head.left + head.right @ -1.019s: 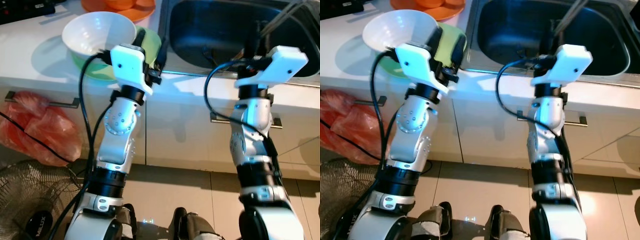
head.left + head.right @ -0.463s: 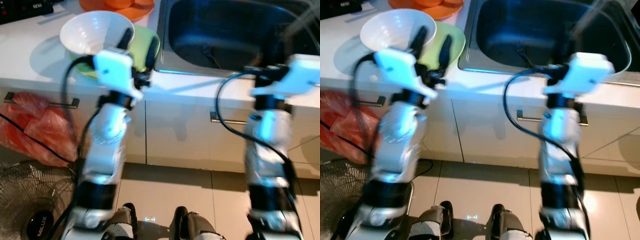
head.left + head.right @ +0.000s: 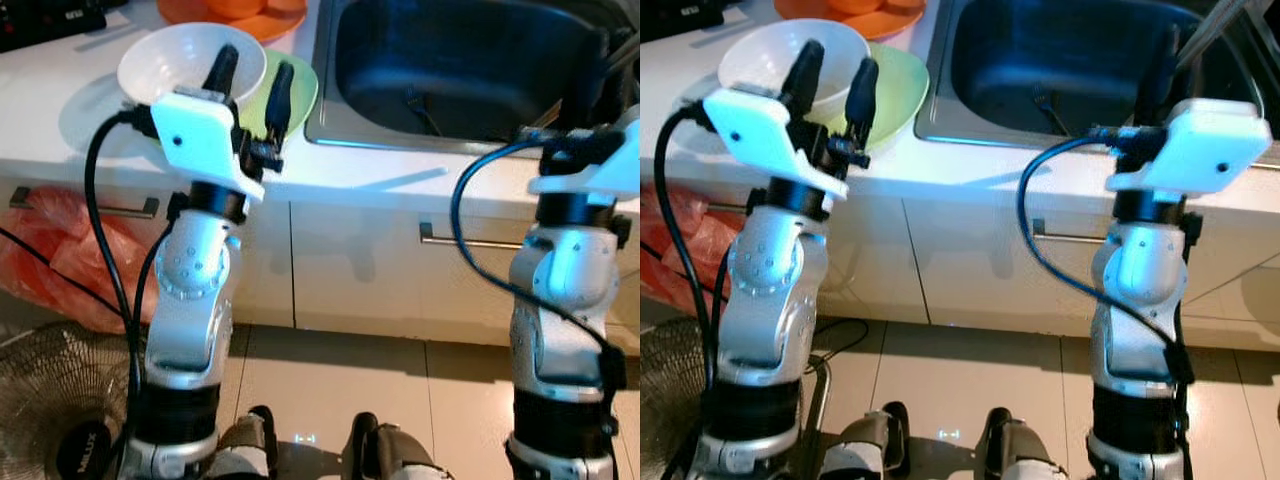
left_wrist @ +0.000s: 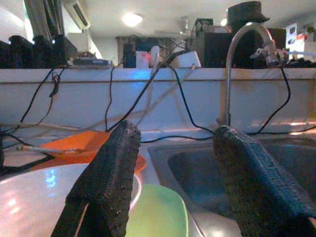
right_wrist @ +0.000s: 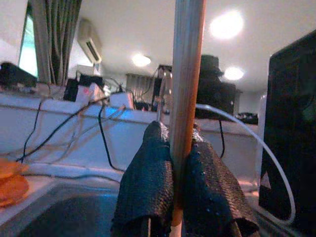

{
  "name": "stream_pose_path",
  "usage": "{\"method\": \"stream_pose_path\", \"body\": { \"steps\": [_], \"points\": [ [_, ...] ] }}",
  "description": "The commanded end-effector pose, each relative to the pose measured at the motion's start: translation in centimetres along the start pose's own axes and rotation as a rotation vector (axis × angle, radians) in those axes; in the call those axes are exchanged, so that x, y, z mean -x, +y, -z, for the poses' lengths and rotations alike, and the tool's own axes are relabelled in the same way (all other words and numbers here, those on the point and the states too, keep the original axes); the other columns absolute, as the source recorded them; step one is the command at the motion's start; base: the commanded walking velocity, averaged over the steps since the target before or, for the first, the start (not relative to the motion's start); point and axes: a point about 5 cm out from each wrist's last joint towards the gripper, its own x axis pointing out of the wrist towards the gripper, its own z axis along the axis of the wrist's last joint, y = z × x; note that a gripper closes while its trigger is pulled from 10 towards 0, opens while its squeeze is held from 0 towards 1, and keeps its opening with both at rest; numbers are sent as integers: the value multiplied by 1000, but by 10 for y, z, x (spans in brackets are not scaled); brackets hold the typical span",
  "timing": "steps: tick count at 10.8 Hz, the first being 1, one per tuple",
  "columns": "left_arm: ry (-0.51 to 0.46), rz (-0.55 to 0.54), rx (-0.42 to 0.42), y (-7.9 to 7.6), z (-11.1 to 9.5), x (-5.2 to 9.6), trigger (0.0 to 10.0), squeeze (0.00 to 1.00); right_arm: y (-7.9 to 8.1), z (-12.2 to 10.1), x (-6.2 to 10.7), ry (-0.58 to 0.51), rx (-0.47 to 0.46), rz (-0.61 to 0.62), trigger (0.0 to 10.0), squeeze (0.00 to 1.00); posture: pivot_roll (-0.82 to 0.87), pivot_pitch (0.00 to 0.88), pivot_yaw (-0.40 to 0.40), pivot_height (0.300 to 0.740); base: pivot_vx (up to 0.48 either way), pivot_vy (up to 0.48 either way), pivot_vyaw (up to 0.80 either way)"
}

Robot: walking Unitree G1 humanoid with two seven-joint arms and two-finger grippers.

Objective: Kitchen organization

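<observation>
A white bowl (image 3: 172, 62) sits on top of a green bowl (image 3: 303, 88) on the white counter (image 3: 60, 120) left of the sink (image 3: 450, 60). My left gripper (image 3: 252, 68) hovers open just above them; one finger stands in front of the white bowl (image 4: 34, 197), and the green bowl (image 4: 158, 212) lies between the two fingers. My right gripper (image 5: 177, 140) is shut on a long thin stick (image 5: 187, 59), held upright over the sink's front right part. The stick (image 3: 1215, 22) slants up out of the picture.
An orange plate (image 3: 240, 12) lies behind the bowls, and a faucet (image 4: 237, 49) stands at the sink's back. Below the counter are cabinet doors with a handle (image 3: 470, 240), a red plastic bag (image 3: 70, 260) and a floor fan (image 3: 50, 400) at the lower left.
My left gripper has moved left, from the green bowl's right rim to over the place where the two bowls meet. My right arm has swung right with the stick.
</observation>
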Motion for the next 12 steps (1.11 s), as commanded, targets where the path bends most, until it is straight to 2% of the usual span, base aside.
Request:
{"method": "stream_pose_path", "body": {
  "steps": [1,5,12],
  "points": [
    [-13,3,-3,-2,-5,2,10000,0,-2,-7,1,-19,12,15,10000,0,95,229,17,740,0,0,0],
    [0,5,-12,-3,-7,1,10000,0,1,-9,3,3,5,30,10000,0,96,219,21,740,0,0,0],
    [-6,-11,-25,-2,-11,-1,10000,0,4,-10,1,16,4,25,10000,0,103,260,13,740,290,0,0]
  ]
}}
